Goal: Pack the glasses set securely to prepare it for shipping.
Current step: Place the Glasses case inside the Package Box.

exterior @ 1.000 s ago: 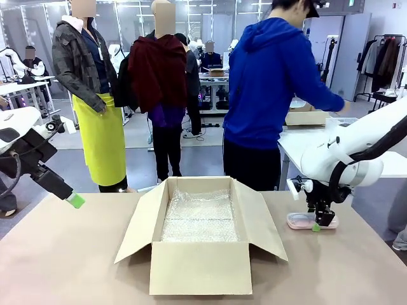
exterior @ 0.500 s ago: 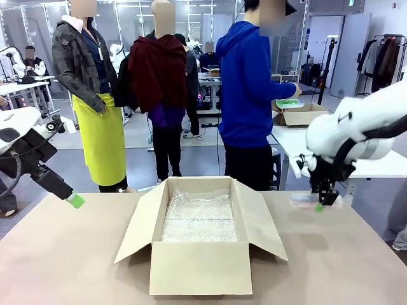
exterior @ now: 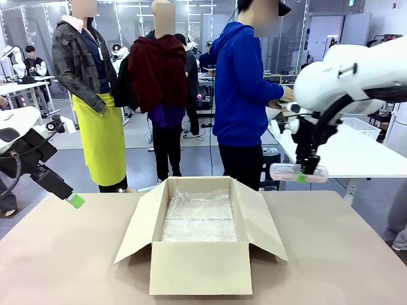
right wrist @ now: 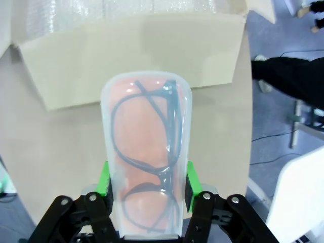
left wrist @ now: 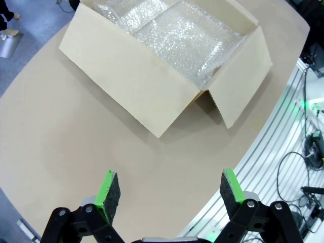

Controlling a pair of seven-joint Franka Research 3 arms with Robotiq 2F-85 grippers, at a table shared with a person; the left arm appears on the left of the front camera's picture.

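Note:
A pale pink glasses case (exterior: 283, 171) with a clear lid hangs in the air to the right of the open cardboard box (exterior: 200, 267), well above the table. My right gripper (exterior: 303, 175) is shut on it. In the right wrist view the case (right wrist: 147, 126) shows black-framed glasses inside, and a green pad presses on each of its long sides. Beyond it lies the box (right wrist: 131, 55). My left gripper (exterior: 75, 201) hovers open over the table's far left. The left wrist view has its fingers (left wrist: 109, 190) wide apart with nothing between them.
Bubble wrap (exterior: 200, 216) lines the bottom of the box, whose flaps (exterior: 267, 222) splay outward. A person in a blue hoodie (exterior: 241, 95) stands at the far side, turned toward a white side table (exterior: 356, 155). Bare tabletop (exterior: 70, 254) lies on both sides of the box.
My right gripper has lifted the pink case off the table and carried it up and slightly left. The person has stayed turned toward the side table. My left arm has stayed still.

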